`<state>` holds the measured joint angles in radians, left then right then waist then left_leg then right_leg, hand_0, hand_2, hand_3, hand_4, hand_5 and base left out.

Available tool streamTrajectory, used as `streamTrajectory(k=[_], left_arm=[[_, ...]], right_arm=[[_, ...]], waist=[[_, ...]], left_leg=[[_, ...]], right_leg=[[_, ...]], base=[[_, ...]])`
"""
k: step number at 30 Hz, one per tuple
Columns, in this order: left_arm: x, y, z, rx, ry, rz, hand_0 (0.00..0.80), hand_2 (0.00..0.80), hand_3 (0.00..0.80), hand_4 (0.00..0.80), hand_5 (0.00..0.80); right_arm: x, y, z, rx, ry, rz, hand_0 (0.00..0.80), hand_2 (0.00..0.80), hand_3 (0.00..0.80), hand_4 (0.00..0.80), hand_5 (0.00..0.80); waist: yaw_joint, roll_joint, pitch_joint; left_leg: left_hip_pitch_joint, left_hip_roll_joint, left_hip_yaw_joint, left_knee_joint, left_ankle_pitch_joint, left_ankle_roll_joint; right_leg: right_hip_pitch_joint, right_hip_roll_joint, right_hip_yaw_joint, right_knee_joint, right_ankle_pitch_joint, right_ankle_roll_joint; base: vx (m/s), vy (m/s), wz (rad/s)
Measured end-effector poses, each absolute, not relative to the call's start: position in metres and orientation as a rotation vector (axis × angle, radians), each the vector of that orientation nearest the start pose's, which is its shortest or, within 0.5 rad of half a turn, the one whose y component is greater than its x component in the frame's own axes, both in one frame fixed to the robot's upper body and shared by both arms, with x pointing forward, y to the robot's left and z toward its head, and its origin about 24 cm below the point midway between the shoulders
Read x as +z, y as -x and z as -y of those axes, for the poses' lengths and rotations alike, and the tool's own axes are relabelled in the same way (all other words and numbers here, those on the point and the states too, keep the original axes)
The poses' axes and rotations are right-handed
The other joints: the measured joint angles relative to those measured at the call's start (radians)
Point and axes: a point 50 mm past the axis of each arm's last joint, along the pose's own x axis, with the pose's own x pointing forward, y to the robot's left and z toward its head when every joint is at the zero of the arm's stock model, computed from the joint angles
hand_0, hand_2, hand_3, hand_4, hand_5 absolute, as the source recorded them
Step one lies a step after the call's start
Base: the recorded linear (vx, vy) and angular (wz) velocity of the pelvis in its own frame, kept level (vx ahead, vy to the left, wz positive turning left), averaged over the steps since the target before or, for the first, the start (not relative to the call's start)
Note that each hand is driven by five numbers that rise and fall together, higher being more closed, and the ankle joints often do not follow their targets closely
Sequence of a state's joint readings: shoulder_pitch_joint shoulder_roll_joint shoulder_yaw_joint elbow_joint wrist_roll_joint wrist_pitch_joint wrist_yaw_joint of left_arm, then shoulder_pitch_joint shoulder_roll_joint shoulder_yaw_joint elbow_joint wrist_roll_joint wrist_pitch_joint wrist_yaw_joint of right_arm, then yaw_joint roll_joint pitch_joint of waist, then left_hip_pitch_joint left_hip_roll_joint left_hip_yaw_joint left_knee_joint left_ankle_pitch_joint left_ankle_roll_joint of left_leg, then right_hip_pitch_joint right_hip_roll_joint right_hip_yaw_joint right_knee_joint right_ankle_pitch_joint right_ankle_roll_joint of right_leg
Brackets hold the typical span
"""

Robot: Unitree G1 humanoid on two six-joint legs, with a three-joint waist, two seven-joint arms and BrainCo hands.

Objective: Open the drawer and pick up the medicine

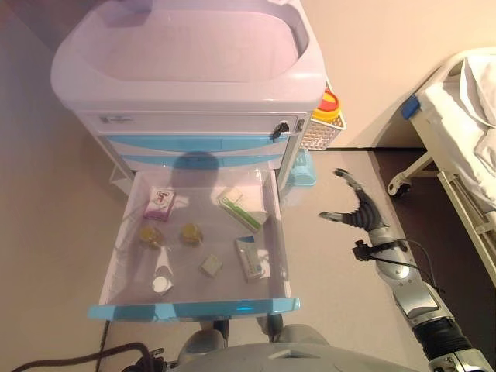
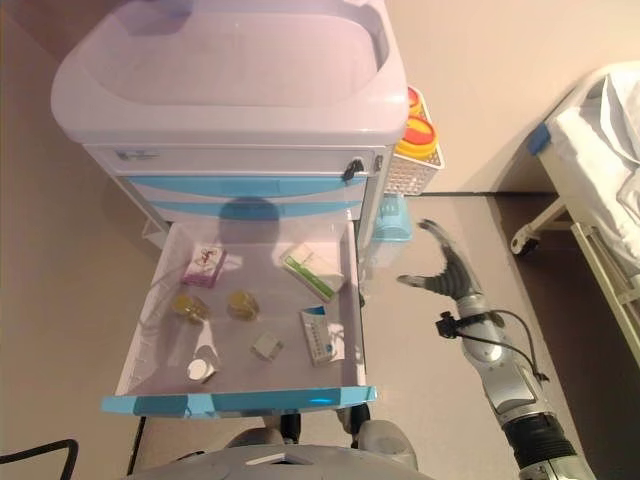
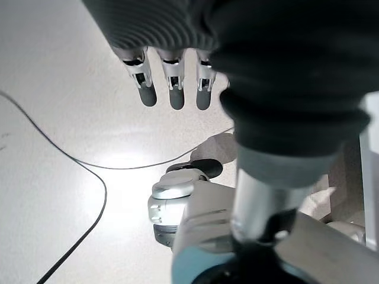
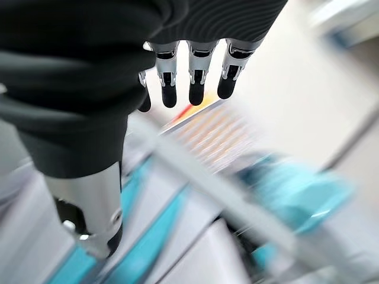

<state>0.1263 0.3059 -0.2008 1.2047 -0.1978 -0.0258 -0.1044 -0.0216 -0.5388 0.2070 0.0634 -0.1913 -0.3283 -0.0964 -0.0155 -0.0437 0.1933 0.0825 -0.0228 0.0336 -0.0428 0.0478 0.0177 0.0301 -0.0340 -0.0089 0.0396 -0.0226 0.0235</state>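
The bottom drawer of the white and blue cart stands pulled out. In it lie a pink box, a green and white box, a blue and white box, two amber vials, a small white box and a white-capped bottle. My right hand is open and empty, in the air to the right of the drawer, fingers straight. My left hand shows in its wrist view and at the bottom edge of the left eye view, open, low over the floor.
A white wire basket with a yellow and red container hangs on the cart's right side. A teal object sits below it. A bed on wheels stands at the far right.
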Motion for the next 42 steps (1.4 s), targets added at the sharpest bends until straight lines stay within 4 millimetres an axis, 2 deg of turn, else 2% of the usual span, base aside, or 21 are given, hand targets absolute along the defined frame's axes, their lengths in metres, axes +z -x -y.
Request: streamTrajectory(k=[4, 8, 12, 16, 21, 24, 30, 36, 42], left_arm=[[-0.163, -0.044, -0.248, 0.053, -0.137, -1.309, 0.000, 0.000, 0.000, 0.000, 0.000], [-0.164, -0.050, -0.245, 0.057, -0.132, -1.296, 0.000, 0.000, 0.000, 0.000, 0.000], [-0.164, -0.053, -0.242, 0.070, -0.108, -1.286, 0.000, 0.000, 0.000, 0.000, 0.000], [-0.164, -0.055, -0.240, 0.079, -0.087, -1.278, 0.000, 0.000, 0.000, 0.000, 0.000], [-0.163, -0.062, -0.239, 0.067, -0.079, -1.263, 0.000, 0.000, 0.000, 0.000, 0.000], [-0.164, -0.062, -0.237, 0.060, -0.074, -1.262, 0.000, 0.000, 0.000, 0.000, 0.000], [-0.164, -0.066, -0.234, 0.041, -0.072, -1.253, 0.000, 0.000, 0.000, 0.000, 0.000], [-0.163, -0.073, -0.231, -0.012, -0.088, -1.238, 0.000, 0.000, 0.000, 0.000, 0.000], [-0.162, -0.078, -0.231, -0.015, -0.091, -1.224, 0.000, 0.000, 0.000, 0.000, 0.000]], right_arm=[[0.081, -0.254, 0.156, 0.444, 0.736, 0.387, 0.000, 0.000, 0.000, 0.000, 0.000], [0.098, -0.264, 0.121, 0.618, 0.826, 0.498, 0.000, 0.000, 0.000, 0.000, 0.000], [0.109, -0.271, 0.098, 0.709, 0.934, 0.571, 0.000, 0.000, 0.000, 0.000, 0.000], [0.112, -0.280, 0.085, 0.748, 1.015, 0.579, 0.000, 0.000, 0.000, 0.000, 0.000], [0.103, -0.300, 0.086, 0.723, 1.112, 0.494, 0.000, 0.000, 0.000, 0.000, 0.000], [0.090, -0.306, 0.091, 0.699, 1.160, 0.429, 0.000, 0.000, 0.000, 0.000, 0.000], [0.070, -0.317, 0.102, 0.631, 1.225, 0.312, 0.000, 0.000, 0.000, 0.000, 0.000], [0.070, -0.332, 0.103, 0.584, 1.305, 0.284, 0.000, 0.000, 0.000, 0.000, 0.000], [0.064, -0.336, 0.109, 0.560, 1.323, 0.239, 0.000, 0.000, 0.000, 0.000, 0.000]], waist=[[0.021, 0.008, -0.003], [0.063, 0.016, -0.004], [0.111, 0.017, -0.004], [0.148, 0.020, 0.001], [0.202, 0.026, 0.032], [0.224, 0.025, 0.033], [0.269, 0.021, 0.053], [0.295, 0.011, 0.084], [0.320, 0.003, 0.090]], left_leg=[[-0.001, 0.001, -0.009, 0.001, 0.002, -0.003], [-0.013, 0.003, -0.028, -0.001, 0.007, -0.010], [-0.033, 0.001, -0.067, -0.006, 0.021, -0.014], [-0.062, 0.000, -0.071, -0.010, 0.039, -0.014], [-0.064, -0.011, -0.130, -0.020, 0.047, -0.025], [-0.084, -0.013, -0.165, -0.020, 0.053, -0.025], [-0.090, -0.026, -0.206, -0.018, 0.065, -0.020], [-0.117, -0.029, -0.238, -0.018, 0.071, -0.031], [-0.130, -0.034, -0.265, -0.018, 0.080, -0.024]], right_leg=[[0.008, 0.000, -0.010, -0.008, 0.002, 0.002], [0.013, 0.000, -0.040, -0.023, 0.005, 0.001], [0.016, -0.002, -0.082, -0.037, 0.006, 0.000], [0.016, -0.004, -0.132, -0.056, 0.007, -0.002], [0.046, -0.004, -0.188, -0.079, 0.006, -0.003], [0.048, -0.006, -0.223, -0.091, 0.006, -0.003], [0.074, -0.007, -0.279, -0.113, 0.008, -0.006], [0.063, -0.006, -0.310, -0.117, 0.005, -0.001], [0.063, -0.006, -0.333, -0.122, 0.004, -0.001]], base=[[-0.017, -0.005, 0.06], [-0.017, -0.014, 0.18], [-0.026, -0.006, 0.32], [-0.029, 0.009, 0.40], [0.026, 0.022, 0.36], [0.050, 0.012, 0.33], [0.016, 0.004, 0.29], [-0.018, -0.006, 0.18], [0.005, -0.007, 0.14]])
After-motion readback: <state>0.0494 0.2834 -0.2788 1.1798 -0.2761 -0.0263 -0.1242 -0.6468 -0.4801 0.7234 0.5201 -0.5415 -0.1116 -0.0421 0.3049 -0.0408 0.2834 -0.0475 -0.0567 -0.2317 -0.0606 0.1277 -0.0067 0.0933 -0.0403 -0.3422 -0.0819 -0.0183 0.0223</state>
